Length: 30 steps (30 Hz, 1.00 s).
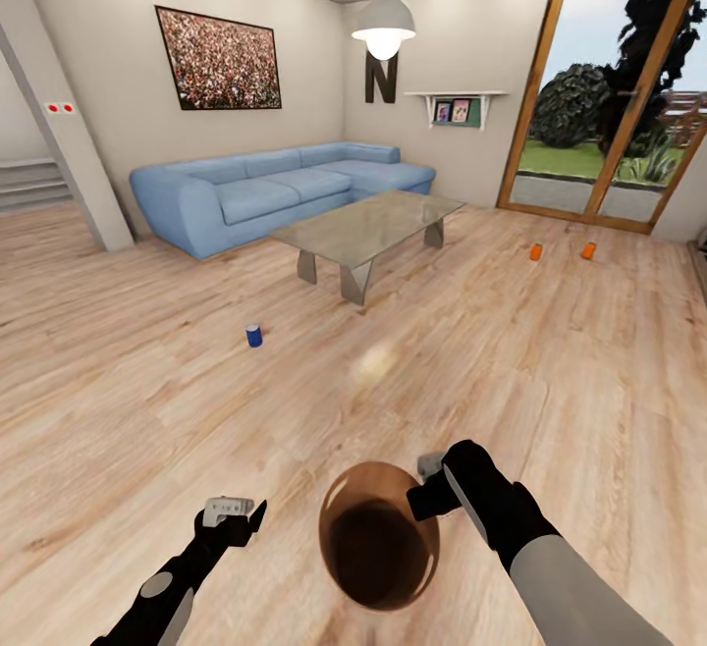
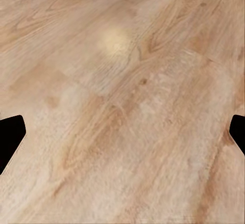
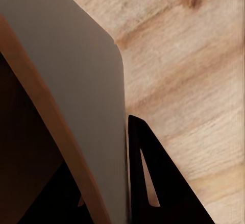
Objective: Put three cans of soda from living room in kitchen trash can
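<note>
The tash can (image 1: 378, 538), a glossy copper-brown pail, hangs tilted just above the plank floor in front of me, its dark mouth facing up. My right gripper (image 1: 424, 494) is shut on its rim. In the right wrist view one black finger (image 3: 153, 183) lies against the pail's wall (image 3: 66, 81). My left gripper (image 1: 234, 513) is open and holds nothing, with bare floor between its fingertips (image 2: 10, 137). Two orange cans of soda (image 1: 535, 252) (image 1: 587, 250) stand on the living room floor far ahead at the right, near the glass doors. The kitchen is out of view.
A glass-topped low table (image 1: 368, 224) stands ahead with a blue sofa (image 1: 275, 189) behind it. A small blue can (image 1: 253, 336) stands on the floor left of the table. Wood-framed glass doors (image 1: 609, 96) fill the right wall. Open plank floor lies between me and the orange cans.
</note>
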Motion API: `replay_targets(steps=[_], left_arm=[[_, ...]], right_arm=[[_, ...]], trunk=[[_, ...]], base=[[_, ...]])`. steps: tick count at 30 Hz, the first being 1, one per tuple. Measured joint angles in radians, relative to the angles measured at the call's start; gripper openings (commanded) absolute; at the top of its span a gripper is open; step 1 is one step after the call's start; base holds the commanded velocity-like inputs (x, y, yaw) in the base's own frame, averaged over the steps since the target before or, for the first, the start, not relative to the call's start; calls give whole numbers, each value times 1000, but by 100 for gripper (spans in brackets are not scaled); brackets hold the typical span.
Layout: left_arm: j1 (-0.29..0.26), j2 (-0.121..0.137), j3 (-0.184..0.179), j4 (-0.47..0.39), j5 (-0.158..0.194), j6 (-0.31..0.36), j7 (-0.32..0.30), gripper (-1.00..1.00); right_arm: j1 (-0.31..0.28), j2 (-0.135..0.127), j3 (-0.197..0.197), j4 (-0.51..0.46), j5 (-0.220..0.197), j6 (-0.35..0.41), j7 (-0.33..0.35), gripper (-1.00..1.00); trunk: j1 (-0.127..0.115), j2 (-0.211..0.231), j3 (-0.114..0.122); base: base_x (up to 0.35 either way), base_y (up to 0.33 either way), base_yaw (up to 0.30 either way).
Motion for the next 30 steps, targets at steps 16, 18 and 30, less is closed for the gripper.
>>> replay_targets(steps=[16,18,30], left_arm=[[0,0,-1,7,-2,1,0,100],[0,0,-1,7,-1,1,0,100],[0,0,0,7,-1,1,0,100]], right_arm=[[0,0,0,0,0,0,0,-100],[0,0,0,0,0,0,0,-100],[0,-1,-4,0,-3,0,0,-100]], trunk=[[0,0,0],[0,0,0],[0,0,0]], base=[[323,109,0],[321,113,-3],[298,146,-142]])
